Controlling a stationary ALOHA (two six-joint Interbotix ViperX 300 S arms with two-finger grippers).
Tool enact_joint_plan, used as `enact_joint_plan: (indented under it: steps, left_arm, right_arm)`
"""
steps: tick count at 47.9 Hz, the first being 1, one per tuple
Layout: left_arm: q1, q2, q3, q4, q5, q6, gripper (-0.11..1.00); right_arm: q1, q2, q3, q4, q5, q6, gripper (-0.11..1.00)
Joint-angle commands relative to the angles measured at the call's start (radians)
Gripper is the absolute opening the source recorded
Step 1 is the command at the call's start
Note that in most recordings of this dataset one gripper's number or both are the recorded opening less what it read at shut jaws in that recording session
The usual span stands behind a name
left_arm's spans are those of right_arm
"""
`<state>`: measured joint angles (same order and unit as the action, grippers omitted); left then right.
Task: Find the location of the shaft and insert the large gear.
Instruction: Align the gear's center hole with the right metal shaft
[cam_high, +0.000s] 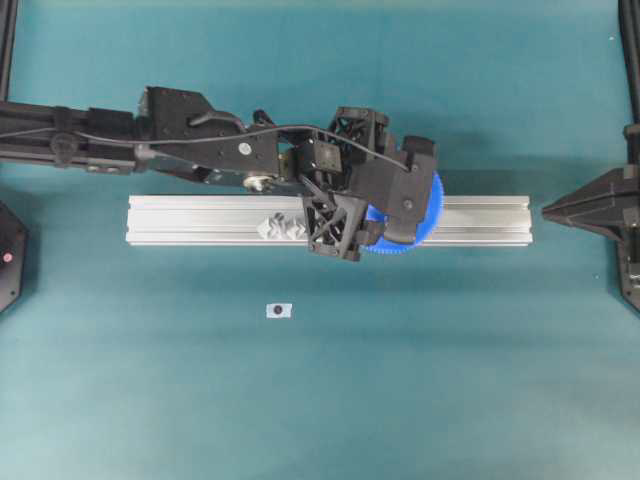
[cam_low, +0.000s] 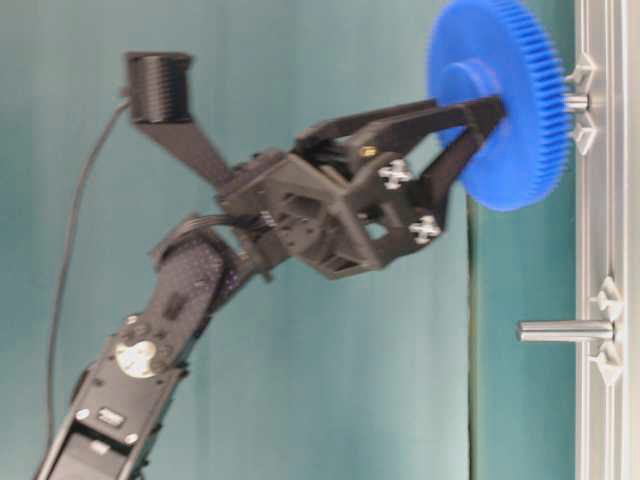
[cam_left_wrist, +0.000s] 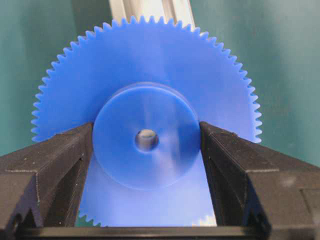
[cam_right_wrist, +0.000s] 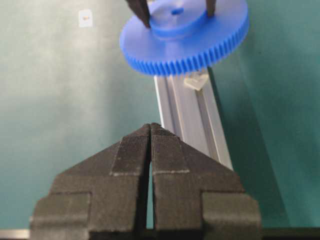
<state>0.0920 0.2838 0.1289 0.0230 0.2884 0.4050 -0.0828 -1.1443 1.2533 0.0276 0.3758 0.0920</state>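
The left jaws (cam_left_wrist: 146, 140) were clamped on the raised hub of the large gear (cam_left_wrist: 145, 90), one finger pressing at 9 o'clock and the other at 3 o'clock of the hub in the left wrist view. The centre hole lay open between them, with something pale showing through it.

In the table-level view the gear stood face-on to the rail (cam_low: 600, 240), just short of the shaft (cam_low: 574, 101), whose base showed past the gear's rim between two clear brackets. Whether the pin had entered the bore could not be told. A second, longer pin (cam_low: 565, 330) stood out from the rail at 6 o'clock of the gear, well apart from it.

Hazards, as a judgement:
- The gear appeared slightly tilted to the rail; pushed on in that attitude, the bore would likely bind on the pin.
- A small lateral offset would drive the hub face against the pin tip or a bracket, and the gear could slip in the grip.
- Release before full seating would let the gear drop to the surface (cam_high: 320, 400).

The right jaws (cam_right_wrist: 150, 131) were pressed together, holding nothing, parked well clear at 3 o'clock of the rail overhead.
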Motion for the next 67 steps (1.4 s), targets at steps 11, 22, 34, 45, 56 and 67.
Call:
enact_joint_plan:
  steps: [11,22,34,45,56,67]
  left_arm:
    - [0.009,-0.006,-0.034,0.005,-0.012,-0.002,0.71]
    - [0.031,-0.008,-0.037,0.005,-0.009,0.000,0.71]
    - [0.043,0.011,-0.061,0.005,-0.006,0.000,0.71]
    - [0.044,0.026,-0.078,0.003,-0.003,-0.008,0.71]
    - [0.044,0.021,-0.080,0.005,0.044,-0.031,0.71]
    - [0.044,0.020,-0.106,0.005,0.095,-0.034,0.71]
  right_arm:
    - [-0.002,0.008,-0.012,0.000,-0.003,0.009,0.01]
    - [-0.008,0.006,-0.011,0.000,-0.005,0.009,0.01]
    - [-0.011,0.006,-0.011,0.000,-0.005,0.009,0.01]
    - [-0.012,0.002,-0.005,0.000,-0.005,0.009,0.01]
    - [-0.012,0.000,-0.005,0.000,-0.009,0.011,0.01]
    - [-0.012,0.000,-0.005,0.000,-0.009,0.011,0.01]
